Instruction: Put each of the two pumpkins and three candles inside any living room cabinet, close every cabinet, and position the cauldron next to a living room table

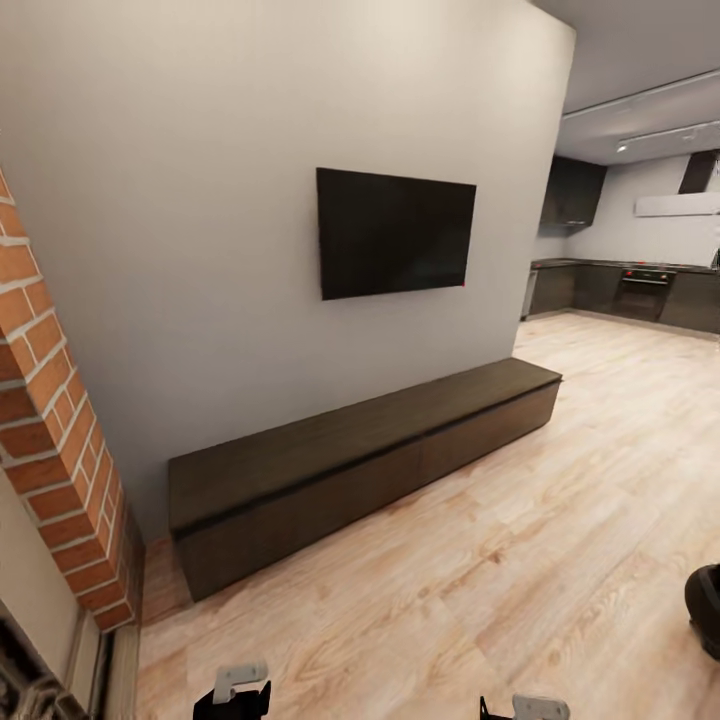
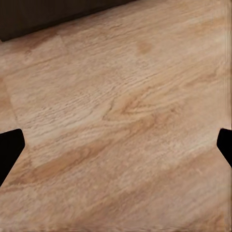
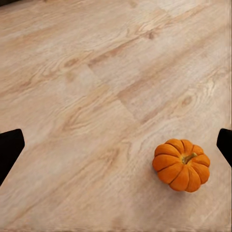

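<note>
A small orange ribbed pumpkin (image 3: 181,164) lies on the light plank floor in the right wrist view, beside and apart from my right gripper (image 3: 116,147), which is open and holds nothing. My left gripper (image 2: 116,147) is open as well, over bare floor, with the dark base of the cabinet (image 2: 48,14) just ahead. In the head view the long low dark-brown cabinet (image 1: 360,460) runs along the wall under the black TV, its drawers closed. The glossy black cauldron (image 1: 706,608) stands on the floor at the right edge. Both wrists, left gripper (image 1: 232,695) and right gripper (image 1: 525,710), sit at the bottom edge.
A brick fireplace (image 1: 55,440) juts out at the left, close to the cabinet's near end. Wood floor stretches right toward a dark kitchen (image 1: 630,290) in the background. The TV (image 1: 395,232) hangs on the grey wall.
</note>
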Available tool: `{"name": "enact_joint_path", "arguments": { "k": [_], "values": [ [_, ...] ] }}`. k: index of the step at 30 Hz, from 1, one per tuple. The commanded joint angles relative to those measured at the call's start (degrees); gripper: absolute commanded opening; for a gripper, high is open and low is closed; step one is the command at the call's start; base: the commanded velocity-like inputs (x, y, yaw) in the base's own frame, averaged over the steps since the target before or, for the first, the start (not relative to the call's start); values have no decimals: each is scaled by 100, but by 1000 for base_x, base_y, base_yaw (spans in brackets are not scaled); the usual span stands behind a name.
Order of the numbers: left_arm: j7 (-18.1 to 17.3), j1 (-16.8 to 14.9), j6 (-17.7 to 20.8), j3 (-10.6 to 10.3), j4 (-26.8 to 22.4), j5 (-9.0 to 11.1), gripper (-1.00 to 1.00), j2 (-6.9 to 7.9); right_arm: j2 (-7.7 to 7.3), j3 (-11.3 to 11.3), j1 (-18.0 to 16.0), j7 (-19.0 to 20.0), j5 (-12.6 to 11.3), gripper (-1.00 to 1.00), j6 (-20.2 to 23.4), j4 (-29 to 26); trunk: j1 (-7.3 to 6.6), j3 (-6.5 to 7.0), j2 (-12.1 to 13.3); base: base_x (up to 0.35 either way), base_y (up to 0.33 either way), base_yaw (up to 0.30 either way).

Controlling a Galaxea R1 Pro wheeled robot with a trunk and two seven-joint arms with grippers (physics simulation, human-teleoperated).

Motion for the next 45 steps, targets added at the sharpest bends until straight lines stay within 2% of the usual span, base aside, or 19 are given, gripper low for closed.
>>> {"name": "enact_joint_path", "arguments": {
  "k": [1, 18, 27, 31, 34, 45],
  "values": [
    [13, -2, -15, -49, 0, 37, 100, 0, 1, -44, -9, -21, 46, 100, -31, 20, -3, -4, -3, -284, -92, -71],
    [11, -3, -17, -49, 0, 37, 100, 0, 1, -44, -9, -32, 46, 100, -31, 20, -3, -47, -3, -272, -151, -95],
    [12, 0, -14, -49, 0, 37, 100, 0, 1, -44, -9, -41, 32, 100, -31, 20, -3, -49, -3, -37, -27, -115],
    [19, -3, 9, -48, 0, 37, 100, -2, 1, -44, -9, -41, -126, 100, -29, 20, -3, -49, -3, -1, -1, -287],
    [16, -3, 21, -48, -4, 37, 100, -6, 1, -44, -9, -41, -154, 100, -29, 20, -3, -49, -3, 0, 0, -297],
    [8, -6, 366, -48, -34, 31, 100, -43, 1, -44, -9, -41, -173, 100, -30, 20, -3, -49, -3, 0, 0, -299]
  ]
}}
